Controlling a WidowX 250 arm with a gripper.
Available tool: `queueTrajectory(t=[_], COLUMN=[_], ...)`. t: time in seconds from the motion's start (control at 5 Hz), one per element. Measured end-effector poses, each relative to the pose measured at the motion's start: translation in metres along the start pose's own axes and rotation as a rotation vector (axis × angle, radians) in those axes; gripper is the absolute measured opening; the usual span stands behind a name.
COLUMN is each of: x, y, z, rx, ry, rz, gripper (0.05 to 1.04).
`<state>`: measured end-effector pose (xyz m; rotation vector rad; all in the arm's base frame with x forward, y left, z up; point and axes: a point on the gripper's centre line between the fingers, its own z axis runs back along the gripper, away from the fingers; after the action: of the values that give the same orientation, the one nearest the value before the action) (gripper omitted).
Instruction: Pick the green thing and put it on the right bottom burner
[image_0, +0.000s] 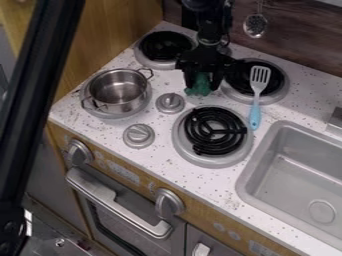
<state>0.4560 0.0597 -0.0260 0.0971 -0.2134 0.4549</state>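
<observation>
The black gripper (202, 86) hangs over the upper middle of the stove top, between the two back burners. Between its fingers is the green thing (198, 86), a small dark green object whose lower part shows below the fingertips; the gripper is shut on it. Whether the green thing touches the counter, I cannot tell. The right bottom burner (214, 131), a black coil in a silver ring, lies below and slightly right of the gripper, with nothing on it.
A steel pot (117, 91) stands on the left front burner. A spatula (258, 95) with a blue handle lies across the right back burner's edge. Two silver knobs (138, 135) stick up left of the front coil. The sink (300, 175) is at the right.
</observation>
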Motion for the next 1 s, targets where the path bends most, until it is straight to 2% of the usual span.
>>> queueTrajectory(t=[0.2,0.4,0.6,0.8,1.0], x=[-0.012,-0.047,-0.090,-0.125,-0.134], y=[-0.020,-0.036,-0.047,-0.047,-0.040], z=[0.052,0.073,0.065,0.050,0.043], rx=[-0.024,-0.010,0.005,-0.011,-0.021], ry=[-0.067,-0.038,0.049,0.130,0.160], rz=[-0.085,-0.174,-0.225,-0.205,-0.170], gripper=[0.589,0.583,0.548,0.547,0.547])
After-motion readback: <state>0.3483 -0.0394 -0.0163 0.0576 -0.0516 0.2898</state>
